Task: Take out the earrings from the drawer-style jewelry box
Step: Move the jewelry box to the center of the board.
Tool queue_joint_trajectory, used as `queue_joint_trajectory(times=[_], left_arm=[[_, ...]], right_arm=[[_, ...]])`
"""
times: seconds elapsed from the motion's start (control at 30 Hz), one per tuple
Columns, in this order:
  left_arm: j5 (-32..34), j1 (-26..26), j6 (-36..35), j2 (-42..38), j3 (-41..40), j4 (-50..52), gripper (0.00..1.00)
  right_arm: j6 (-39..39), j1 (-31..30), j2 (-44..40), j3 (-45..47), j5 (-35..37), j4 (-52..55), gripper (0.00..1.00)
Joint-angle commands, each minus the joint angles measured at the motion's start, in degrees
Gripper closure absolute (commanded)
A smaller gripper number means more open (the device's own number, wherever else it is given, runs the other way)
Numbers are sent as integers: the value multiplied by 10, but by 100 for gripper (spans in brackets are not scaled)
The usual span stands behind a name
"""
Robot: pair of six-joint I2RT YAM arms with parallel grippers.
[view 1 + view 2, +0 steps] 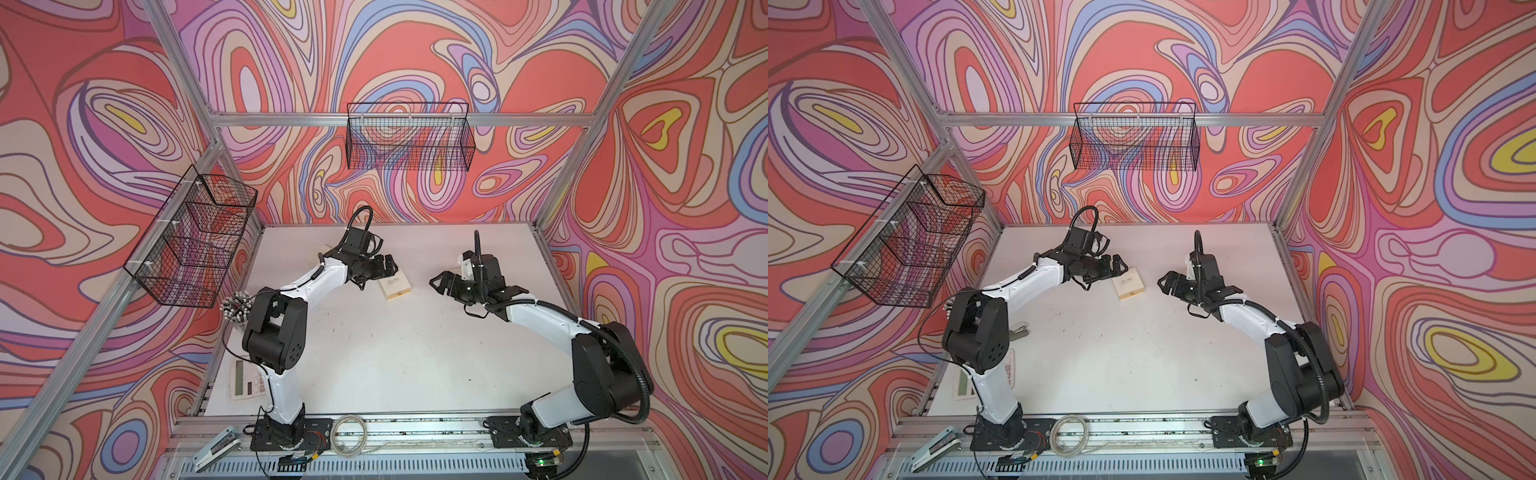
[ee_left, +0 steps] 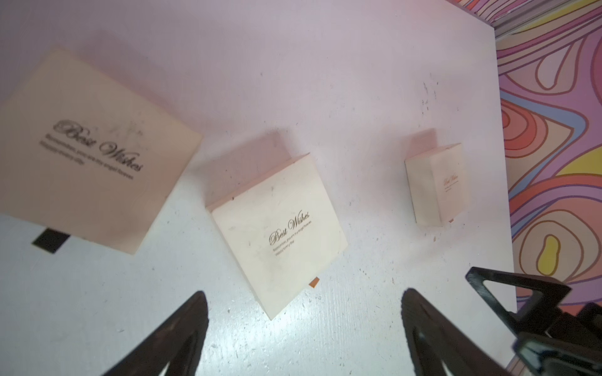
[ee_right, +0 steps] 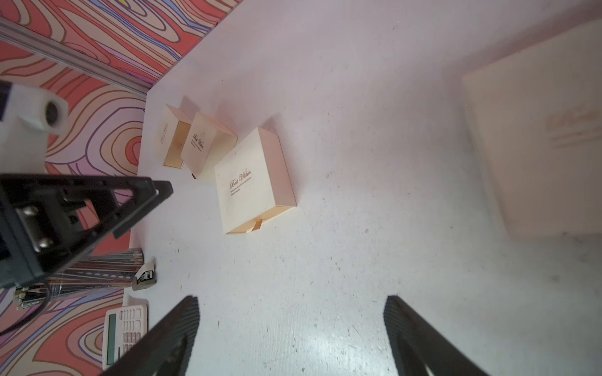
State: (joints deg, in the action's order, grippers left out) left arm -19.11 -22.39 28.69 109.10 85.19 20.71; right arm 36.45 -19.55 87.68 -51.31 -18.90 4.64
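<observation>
A cream drawer-style jewelry box with a tan pull tab lies shut on the white table between my grippers, also in the left wrist view and the right wrist view. The earrings are hidden. My left gripper hovers open just behind and left of the box, holding nothing. To the box's right, my right gripper is open and empty too. More cream boxes lie around: one by itself and two leaning together.
At the table's left edge stand a pencil cup and a calculator, with a metal clip near them. Wire baskets hang on the back wall and the left wall. A stapler and a coiled cable lie in front.
</observation>
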Motion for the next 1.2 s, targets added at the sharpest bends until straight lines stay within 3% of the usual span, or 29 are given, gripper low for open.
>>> queue_joint_trajectory(times=[0.0, 0.3, 0.47, 0.7, 1.17], left_arm=[[11, -1, -54, 55, 65, 54, 14], [5, 0, -116, 157, 169, 96, 19], [-53, -1, -130, 193, 204, 120, 20], [-117, -10, -124, 180, 169, 95, 20], [-139, -70, -92, 108, 51, 39, 20]], right_arm=[[8, -4, 4, -8, 5, -14, 7], [12, -10, -27, 13, 5, -4, 7], [17, -14, -54, 39, 5, -4, 5], [19, -14, -92, 70, 13, 7, 3], [26, -14, -177, 155, 38, 32, 3]])
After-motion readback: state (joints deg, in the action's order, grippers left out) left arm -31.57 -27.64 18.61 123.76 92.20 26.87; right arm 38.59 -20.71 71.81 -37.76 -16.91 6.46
